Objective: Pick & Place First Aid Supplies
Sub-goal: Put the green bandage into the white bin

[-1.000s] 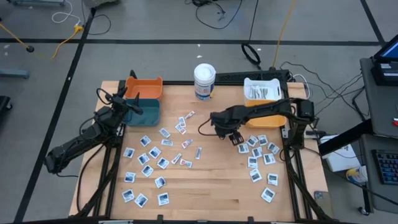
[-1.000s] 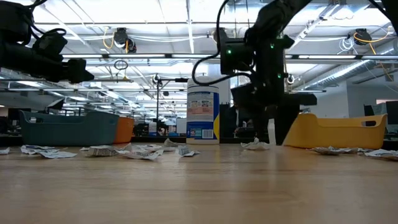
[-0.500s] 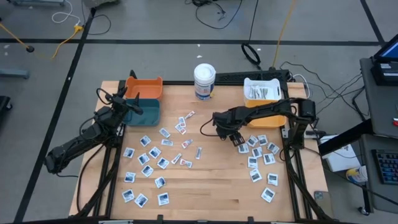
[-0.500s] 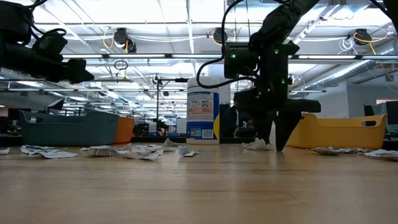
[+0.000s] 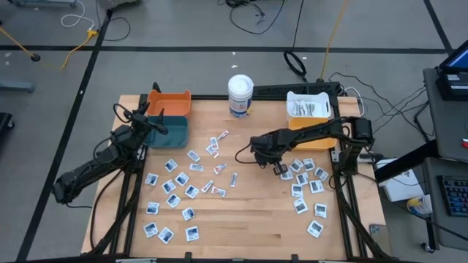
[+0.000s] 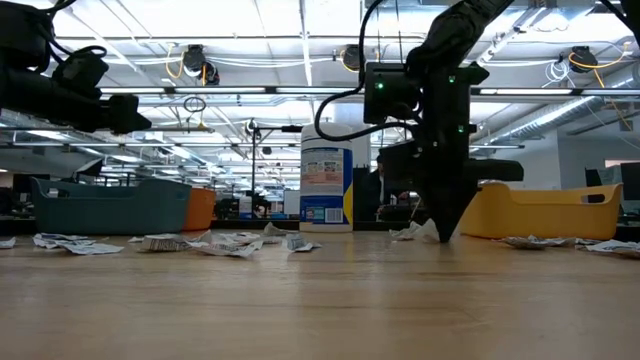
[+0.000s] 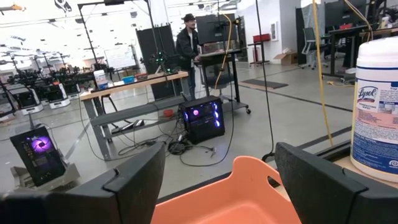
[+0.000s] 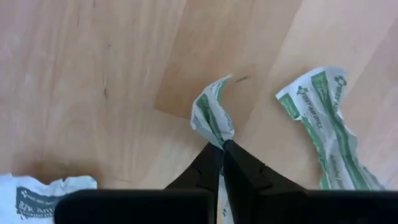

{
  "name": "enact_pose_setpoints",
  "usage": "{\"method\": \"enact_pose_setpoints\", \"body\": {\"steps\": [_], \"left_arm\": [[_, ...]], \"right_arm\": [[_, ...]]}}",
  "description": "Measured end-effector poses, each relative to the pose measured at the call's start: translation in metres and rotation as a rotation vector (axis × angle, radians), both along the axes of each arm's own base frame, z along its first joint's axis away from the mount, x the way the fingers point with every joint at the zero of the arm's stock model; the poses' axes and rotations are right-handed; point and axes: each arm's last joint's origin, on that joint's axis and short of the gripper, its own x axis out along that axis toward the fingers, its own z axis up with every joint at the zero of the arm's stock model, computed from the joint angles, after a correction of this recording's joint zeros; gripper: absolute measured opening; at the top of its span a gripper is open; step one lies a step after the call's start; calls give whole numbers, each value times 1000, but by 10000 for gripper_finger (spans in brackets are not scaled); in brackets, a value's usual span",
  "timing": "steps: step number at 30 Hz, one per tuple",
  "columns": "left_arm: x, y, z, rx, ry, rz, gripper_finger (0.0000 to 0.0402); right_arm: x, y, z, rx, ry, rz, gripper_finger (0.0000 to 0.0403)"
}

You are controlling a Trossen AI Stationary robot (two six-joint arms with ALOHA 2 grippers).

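1. The right gripper [image 8: 222, 149] stood tip-down on the table [image 5: 241, 212] at about three o'clock of centre, its jaws pinched on a green-striped packet [image 8: 210, 112].
2. A clean lift probably called for a straight rise (a second packet [image 8: 326, 124] lay just beside).
3. The left gripper [image 7: 217, 180], jaws spread, hovered over the orange bin [image 7: 239, 202] at ten o'clock.
4. Bare wood lay toward six o'clock.

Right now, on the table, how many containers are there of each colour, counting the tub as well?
Orange bin: 1
Teal bin: 1
White bin: 1
Yellow bin: 1
White tub: 1
Total: 5
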Motion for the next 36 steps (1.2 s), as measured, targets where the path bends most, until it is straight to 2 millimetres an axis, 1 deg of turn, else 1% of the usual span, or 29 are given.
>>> {"method": "enact_pose_setpoints", "body": {"steps": [4,7,10,14,20,24,26,30,33,36], "left_arm": [[0,0,0,0,-1,0,308],[0,0,0,0,0,0,308],[0,0,0,0,0,0,308],[0,0,0,0,-1,0,308],[0,0,0,0,0,0,308],[0,0,0,0,0,0,308],[0,0,0,0,-1,0,308],[0,0,0,0,0,0,308],[0,0,0,0,0,0,308],[0,0,0,0,0,0,308]], "right_arm": [[-1,-1,7,9,27,-61,3],[-1,-3,21,12,16,-94,4],[-1,-8,37,13,-8,-174,2],[-3,-15,61,28,-73,-374,3],[-11,-29,87,51,-138,-713,2],[-18,-37,95,75,-163,-948,3],[-21,-40,97,80,-166,-1035,3],[-27,-49,99,78,-157,-1122,3],[-37,-65,107,71,-198,-1177,3],[-49,-83,114,17,-232,-1225,2]]}}
